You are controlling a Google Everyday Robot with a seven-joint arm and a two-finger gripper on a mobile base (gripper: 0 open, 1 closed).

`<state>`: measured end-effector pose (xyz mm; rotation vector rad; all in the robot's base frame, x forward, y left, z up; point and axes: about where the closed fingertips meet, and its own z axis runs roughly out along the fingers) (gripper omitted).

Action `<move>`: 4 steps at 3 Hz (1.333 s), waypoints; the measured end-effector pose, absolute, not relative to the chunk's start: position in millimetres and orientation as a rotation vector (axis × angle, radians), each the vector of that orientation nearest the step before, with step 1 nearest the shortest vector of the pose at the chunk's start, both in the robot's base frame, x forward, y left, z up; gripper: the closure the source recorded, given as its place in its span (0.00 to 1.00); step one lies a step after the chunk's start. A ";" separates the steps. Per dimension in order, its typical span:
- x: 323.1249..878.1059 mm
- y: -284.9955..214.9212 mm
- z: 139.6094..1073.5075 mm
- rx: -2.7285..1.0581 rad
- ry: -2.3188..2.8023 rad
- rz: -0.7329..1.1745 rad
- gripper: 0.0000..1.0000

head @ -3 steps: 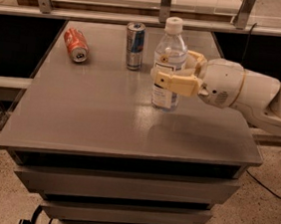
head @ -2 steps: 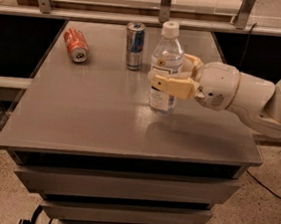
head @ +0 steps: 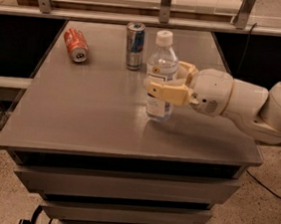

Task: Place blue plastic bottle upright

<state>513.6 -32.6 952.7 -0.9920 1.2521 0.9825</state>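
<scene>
since the earlier frames the gripper [head: 165, 80] and the blue plastic bottle [head: 163, 65] have moved together slightly downward; both cans are unchanged.

gripper: reaches in from the right, over the right-centre of the table. its fingers are opening around the bottle's middle, with one finger [head: 168, 92] across the near side and the other showing behind the far side. they are at the bottle body, above the label.

blue plastic bottle: upright, white cap [head: 164, 38] screwed on and uppermost. base is at the table surface, a shadow directly beneath it; whether it bears on the table or sits just clear cannot be told. body is clear and ribbed; fill level cannot be determined.

slim blue-and-silver can [head: 134, 46]: standing upright, behind and left of the bottle, near it but not touching. contents not visible.

red-orange can [head: 76, 45]: lying on its side at the far left of the table, one end turned toward the camera, well apart from the other items. contents not visible.
</scene>
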 end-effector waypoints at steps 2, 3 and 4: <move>507.5 -31.5 931.2 -0.972 1.317 0.959 0.12; 506.4 -33.8 924.3 -0.961 1.339 0.953 0.00; 506.4 -38.1 918.8 -0.956 1.361 0.941 0.00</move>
